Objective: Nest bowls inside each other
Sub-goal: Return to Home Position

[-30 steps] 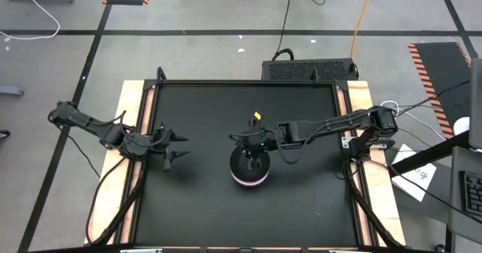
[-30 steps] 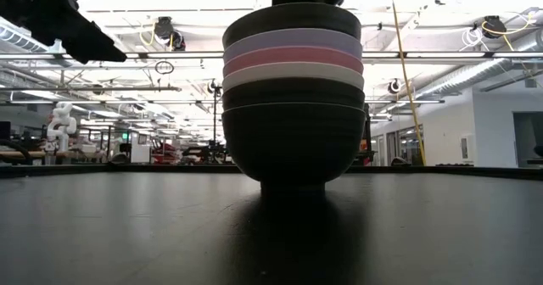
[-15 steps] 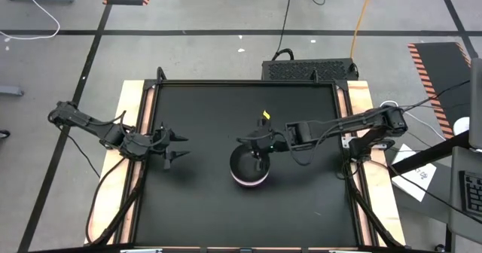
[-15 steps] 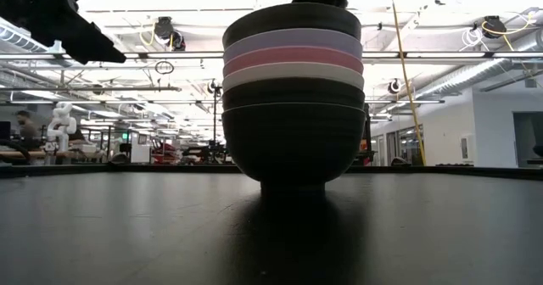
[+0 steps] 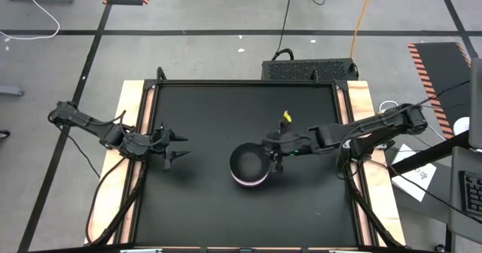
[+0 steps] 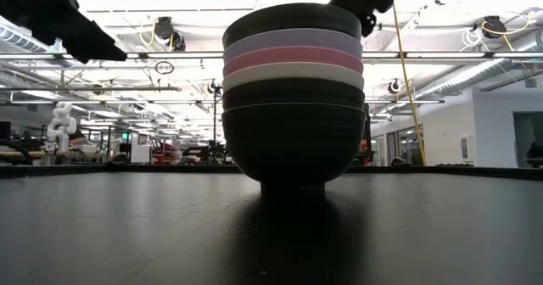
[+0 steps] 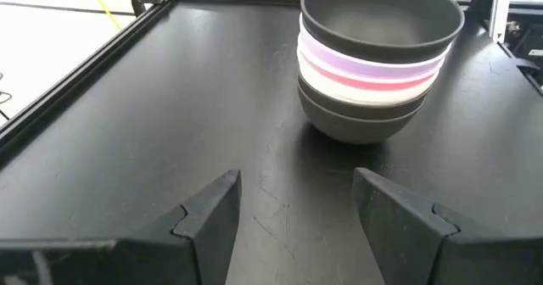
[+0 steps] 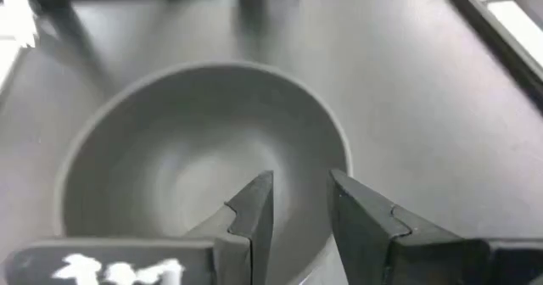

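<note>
Six bowls stand nested in one stack (image 5: 248,165) at the table's middle, resting on the bottom bowl's foot (image 6: 293,186). From the top they are black (image 6: 293,18), lavender (image 6: 293,43), pink (image 6: 293,58), white (image 6: 293,73), then two black. My right gripper (image 5: 275,161) is open over the right rim of the top black bowl (image 8: 195,158). One finger stands over the inside and one over the outside, touching nothing that I can see. It also shows in the low view (image 6: 365,5). My left gripper (image 5: 181,147) is open and empty near the table's left edge, facing the stack (image 7: 373,64).
The black table top (image 5: 203,200) has raised rails along its left (image 5: 143,155) and right (image 5: 350,178) sides. A black box (image 5: 309,68) sits beyond the far edge. Bare table lies all around the stack.
My right gripper has drawn back from over the middle of the top black bowl toward the table's right edge, and now stands over the bowl's right rim. The stack of bowls has stayed where it was.
</note>
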Available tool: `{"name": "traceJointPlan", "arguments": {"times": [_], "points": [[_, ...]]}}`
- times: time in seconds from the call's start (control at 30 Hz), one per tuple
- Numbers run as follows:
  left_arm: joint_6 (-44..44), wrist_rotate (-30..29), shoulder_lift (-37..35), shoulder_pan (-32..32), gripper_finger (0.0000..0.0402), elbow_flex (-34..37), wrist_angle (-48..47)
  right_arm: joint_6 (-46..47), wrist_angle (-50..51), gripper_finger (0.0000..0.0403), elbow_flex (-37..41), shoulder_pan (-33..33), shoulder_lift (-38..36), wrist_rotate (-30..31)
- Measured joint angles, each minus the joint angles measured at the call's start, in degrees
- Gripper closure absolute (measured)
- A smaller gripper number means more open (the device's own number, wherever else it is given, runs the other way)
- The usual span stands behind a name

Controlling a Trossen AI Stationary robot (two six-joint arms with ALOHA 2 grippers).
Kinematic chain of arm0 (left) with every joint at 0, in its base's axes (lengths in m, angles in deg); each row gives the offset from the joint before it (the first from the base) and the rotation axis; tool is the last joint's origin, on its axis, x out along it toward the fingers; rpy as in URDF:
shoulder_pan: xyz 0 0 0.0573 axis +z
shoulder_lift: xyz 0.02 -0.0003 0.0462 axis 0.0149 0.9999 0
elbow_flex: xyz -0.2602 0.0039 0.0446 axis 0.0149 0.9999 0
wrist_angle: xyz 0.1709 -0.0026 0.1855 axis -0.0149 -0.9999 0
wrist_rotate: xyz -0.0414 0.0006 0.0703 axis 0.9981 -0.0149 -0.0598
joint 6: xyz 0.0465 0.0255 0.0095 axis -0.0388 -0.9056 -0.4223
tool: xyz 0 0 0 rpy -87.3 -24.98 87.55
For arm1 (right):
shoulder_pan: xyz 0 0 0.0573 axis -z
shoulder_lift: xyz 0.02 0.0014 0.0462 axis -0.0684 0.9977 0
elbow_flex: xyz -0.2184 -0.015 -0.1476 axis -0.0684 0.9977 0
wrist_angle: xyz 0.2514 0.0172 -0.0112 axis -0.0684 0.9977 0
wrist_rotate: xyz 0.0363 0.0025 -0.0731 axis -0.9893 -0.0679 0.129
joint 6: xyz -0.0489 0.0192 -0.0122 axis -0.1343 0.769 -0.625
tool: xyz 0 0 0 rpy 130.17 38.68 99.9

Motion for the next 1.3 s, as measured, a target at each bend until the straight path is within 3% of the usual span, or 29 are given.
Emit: {"name": "traceJointPlan", "arguments": {"times": [0.23, 0.4, 1.3], "points": [[0.02, 0.00, 0.01, 0.00, 0.0170, 0.00, 0.79, -0.01, -8.55, 0.0302, 10.20, -0.27, -8.54, -0.09], [-0.03, -0.54, 0.02, 0.00, 0.0170, 0.00, 1.36, 0.00, -12.56, 0.0302, 14.46, -0.72, -9.97, -0.33], [-0.01, -0.70, -0.01, 0.00, 0.0170, 0.00, 2.35, 2.51, -15.20, 0.0302, 16.42, -3.89, -8.00, -0.28]]}}
